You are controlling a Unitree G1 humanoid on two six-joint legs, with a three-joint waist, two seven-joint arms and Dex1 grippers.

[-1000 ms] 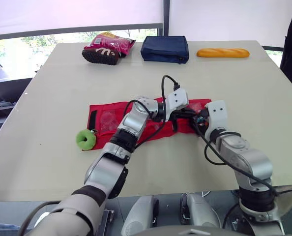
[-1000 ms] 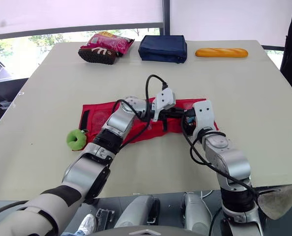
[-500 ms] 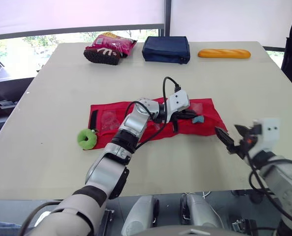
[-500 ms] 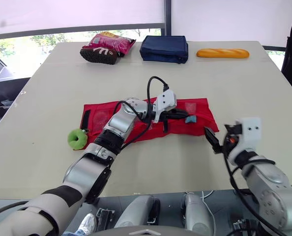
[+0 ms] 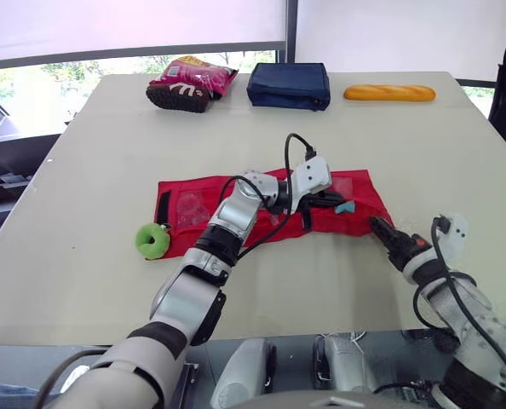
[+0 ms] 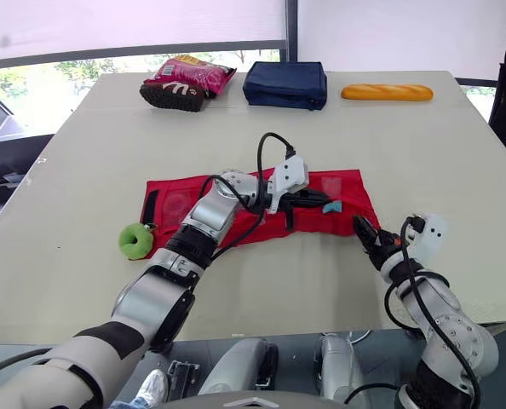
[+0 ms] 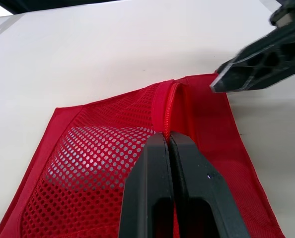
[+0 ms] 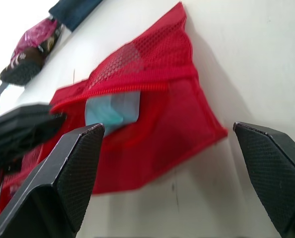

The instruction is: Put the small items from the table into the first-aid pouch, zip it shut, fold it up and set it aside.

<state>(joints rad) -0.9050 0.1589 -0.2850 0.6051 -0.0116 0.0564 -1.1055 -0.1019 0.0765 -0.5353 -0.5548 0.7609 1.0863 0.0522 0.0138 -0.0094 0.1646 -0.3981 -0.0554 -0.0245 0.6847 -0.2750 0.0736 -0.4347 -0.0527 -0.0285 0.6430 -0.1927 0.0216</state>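
Two black fingers of the left gripper [image 7: 166, 138] are pinched together on the zip edge of the flat red mesh first-aid pouch [image 5: 356, 186]; the right gripper [image 8: 167, 128] is held wide apart beside the pouch's right corner

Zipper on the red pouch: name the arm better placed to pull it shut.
Left, probably: the left gripper is shut on the zipper, while the right gripper hangs open beside the pouch.
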